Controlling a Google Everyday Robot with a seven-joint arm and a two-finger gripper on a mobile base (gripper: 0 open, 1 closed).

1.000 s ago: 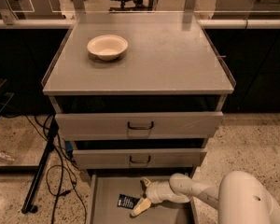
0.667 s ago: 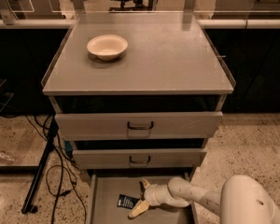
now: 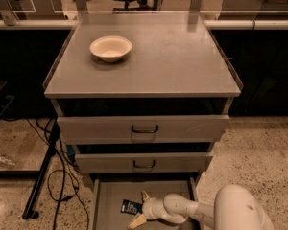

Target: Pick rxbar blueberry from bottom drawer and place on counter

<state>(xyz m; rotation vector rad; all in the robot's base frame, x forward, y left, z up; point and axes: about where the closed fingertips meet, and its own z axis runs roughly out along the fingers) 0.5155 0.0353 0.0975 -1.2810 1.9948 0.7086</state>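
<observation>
While cables (image 3: 58,176) and a black stand leg (image 3: 41,175) are lying on the floor at far left, a cream bowl (image 3: 111,47) is sitting on the back-left part of the counter (image 3: 177,61). Down in the pulled-out bottom drawer (image 3: 110,195), the rxbar blueberry (image 3: 130,207) is lying flat on the grey floor, left of centre. The gripper (image 3: 139,208) is sitting just right of it with fingers (image 3: 145,194) spread apart, one tip above the bar's right end and one below, grasping nothing, and the white arm (image 3: 182,209) is trailing off lower right.
</observation>
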